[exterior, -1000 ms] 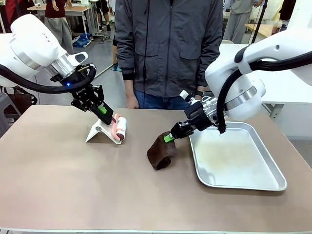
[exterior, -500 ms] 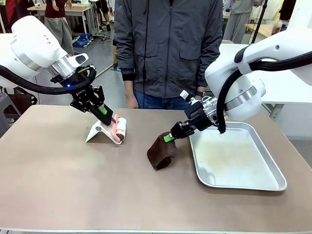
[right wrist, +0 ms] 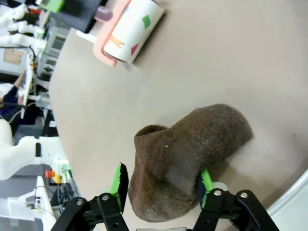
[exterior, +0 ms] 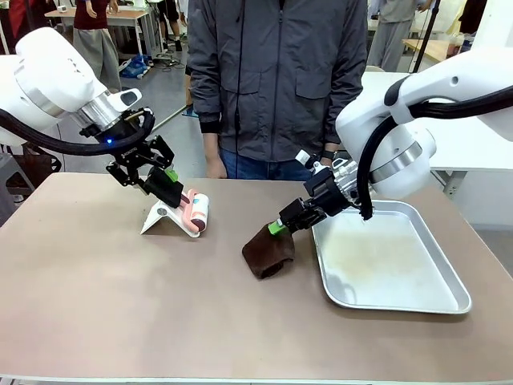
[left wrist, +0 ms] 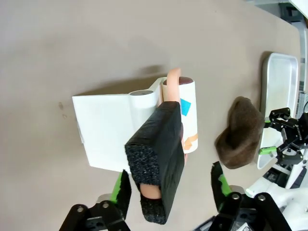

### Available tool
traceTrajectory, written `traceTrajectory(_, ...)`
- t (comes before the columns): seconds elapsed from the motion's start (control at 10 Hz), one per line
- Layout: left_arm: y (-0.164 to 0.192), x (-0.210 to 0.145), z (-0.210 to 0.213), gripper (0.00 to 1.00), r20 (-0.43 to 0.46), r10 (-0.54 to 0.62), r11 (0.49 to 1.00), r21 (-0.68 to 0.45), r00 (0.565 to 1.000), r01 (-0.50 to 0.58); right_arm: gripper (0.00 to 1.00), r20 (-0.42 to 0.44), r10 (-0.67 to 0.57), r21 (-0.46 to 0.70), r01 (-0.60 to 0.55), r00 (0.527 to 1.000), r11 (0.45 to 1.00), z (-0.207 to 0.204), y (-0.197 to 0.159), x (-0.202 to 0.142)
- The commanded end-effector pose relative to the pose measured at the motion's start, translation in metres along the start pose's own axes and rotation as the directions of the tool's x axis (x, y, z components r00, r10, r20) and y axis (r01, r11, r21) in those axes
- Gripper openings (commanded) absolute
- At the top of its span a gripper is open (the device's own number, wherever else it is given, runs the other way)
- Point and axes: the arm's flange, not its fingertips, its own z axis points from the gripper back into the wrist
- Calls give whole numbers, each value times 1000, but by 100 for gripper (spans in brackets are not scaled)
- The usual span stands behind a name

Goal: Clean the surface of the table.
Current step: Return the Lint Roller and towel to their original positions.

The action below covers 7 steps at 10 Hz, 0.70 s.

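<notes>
Centrally on the table (exterior: pixel 120 297): brown cloth (exterior: pixel 268 253) clenched in right gripper (exterior: pixel 278 227), just left of the metal tray (exterior: pixel 401 301). Left gripper (exterior: pixel 172 186), jaws spread, straddles the black handle (left wrist: pixel 161 154) of a lint roller (exterior: pixel 197 212) resting on its white stand (exterior: pixel 160 217). Person (exterior: pixel 276 80) at far edge, behind both. Near half of tabletop is bare.

No legible text, print apparently too small

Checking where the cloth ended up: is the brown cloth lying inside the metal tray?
No: in the front view the brown cloth sits on the table just left of the metal tray, held by the right gripper.
</notes>
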Motion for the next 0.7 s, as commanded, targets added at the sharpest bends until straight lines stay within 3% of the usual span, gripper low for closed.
traceTrajectory(0.0,4,-6,9,100,6,24,999,29,1000,-24,100,-43,5,-79,-8,999,997,8,8,6)
traceTrajectory(0.2,14,-13,19,100,22,36,999,27,999,-37,100,-81,48,-180,-62,996,982,23,21,7)
traceTrajectory(0.4,25,-32,41,100,71,44,999,-14,997,-43,100,-57,90,-267,-102,994,958,49,40,6)
traceTrajectory(0.6,41,-71,71,100,53,2,990,-139,999,6,100,8,84,-153,-82,996,985,83,45,-5)
